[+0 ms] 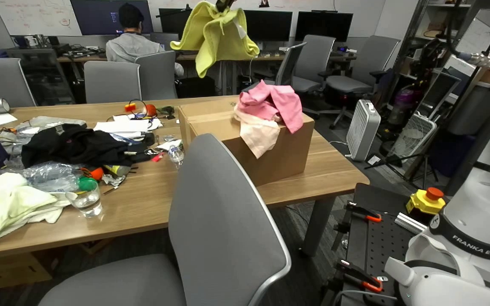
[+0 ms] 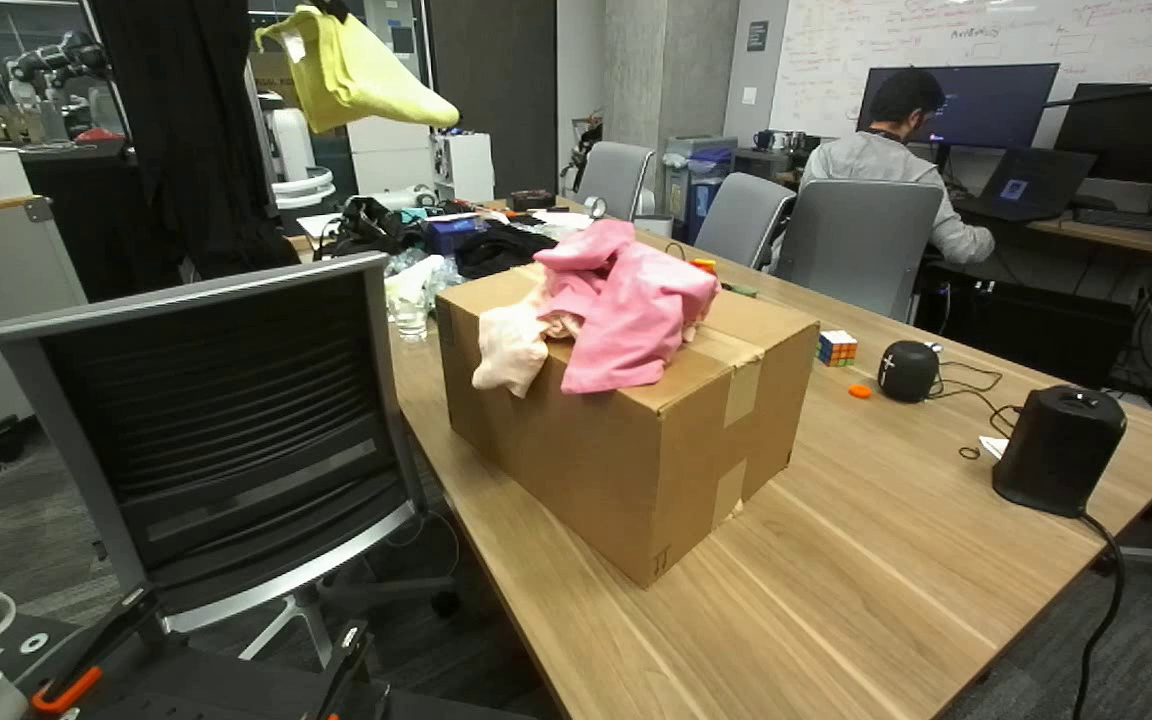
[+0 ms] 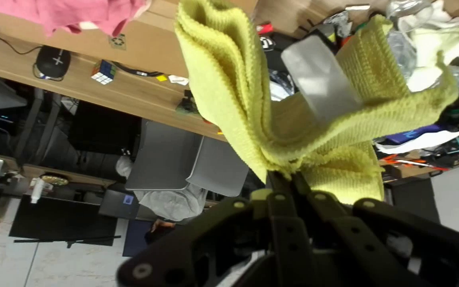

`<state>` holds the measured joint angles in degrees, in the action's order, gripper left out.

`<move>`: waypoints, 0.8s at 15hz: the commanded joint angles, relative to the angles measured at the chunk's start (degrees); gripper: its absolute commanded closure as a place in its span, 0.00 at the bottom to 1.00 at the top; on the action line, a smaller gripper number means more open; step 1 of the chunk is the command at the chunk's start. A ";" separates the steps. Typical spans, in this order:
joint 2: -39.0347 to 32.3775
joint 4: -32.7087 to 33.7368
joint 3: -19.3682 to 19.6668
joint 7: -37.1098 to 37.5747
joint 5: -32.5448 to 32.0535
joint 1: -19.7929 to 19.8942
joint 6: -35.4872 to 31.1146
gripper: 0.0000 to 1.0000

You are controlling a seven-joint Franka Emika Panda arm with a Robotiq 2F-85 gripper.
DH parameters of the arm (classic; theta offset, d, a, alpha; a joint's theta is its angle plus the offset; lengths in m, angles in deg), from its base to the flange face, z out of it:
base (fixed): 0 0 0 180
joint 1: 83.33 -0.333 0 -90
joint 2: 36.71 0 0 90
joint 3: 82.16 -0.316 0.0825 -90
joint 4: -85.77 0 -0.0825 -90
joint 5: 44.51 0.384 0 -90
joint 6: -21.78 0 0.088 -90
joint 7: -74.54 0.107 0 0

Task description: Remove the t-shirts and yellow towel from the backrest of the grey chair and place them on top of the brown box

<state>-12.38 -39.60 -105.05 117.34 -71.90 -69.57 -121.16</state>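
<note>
The jaws are clamped on a gathered fold of the yellow towel (image 1: 221,38), which hangs in the air with its corners splayed, well apart from the counter (image 2: 896,580). In both exterior views the brown cardboard box (image 2: 556,470) lies at about five o'clock from it. On the box rest the pink t-shirt (image 2: 626,310) and, partly beneath it, the peach t-shirt (image 2: 513,345), their ends draping over one side.

The step in hand looks like the last carry. Travel toward the box at this height first, so that the dangling corners pass above the shirts, and only then lower. The backrest of the grey office chair (image 1: 228,212) stands at about seven o'clock from the box in an exterior view; hold loose cloth away from it. There too, exposed cardboard (image 1: 213,124) lies at nine o'clock from the shirts and should make a steadier landing than their slumping edge. Let the lowest corner touch, descend a little more so the folds settle, then part the jaws and rise straight: ribbed cloth may cling, and a sideways tug could drag a shirt off.
</note>
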 commanded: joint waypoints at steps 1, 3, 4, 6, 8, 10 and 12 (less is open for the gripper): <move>-4.46 4.46 1.55 4.83 -6.87 3.31 2.37 0.96; -6.86 6.03 3.36 7.27 -10.30 4.20 4.07 0.96; -8.14 6.95 4.55 8.50 -11.80 4.16 5.12 0.96; -9.51 9.01 7.97 8.61 -12.95 3.03 8.57 0.96; -11.48 12.20 9.50 8.92 -14.39 2.10 16.94 0.96; -13.71 15.69 10.15 8.48 -16.34 1.12 26.50 0.96; -15.94 19.21 6.51 6.92 -16.30 4.10 35.69 0.96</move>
<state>-23.96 -27.53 -96.00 124.58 -86.30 -66.39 -96.75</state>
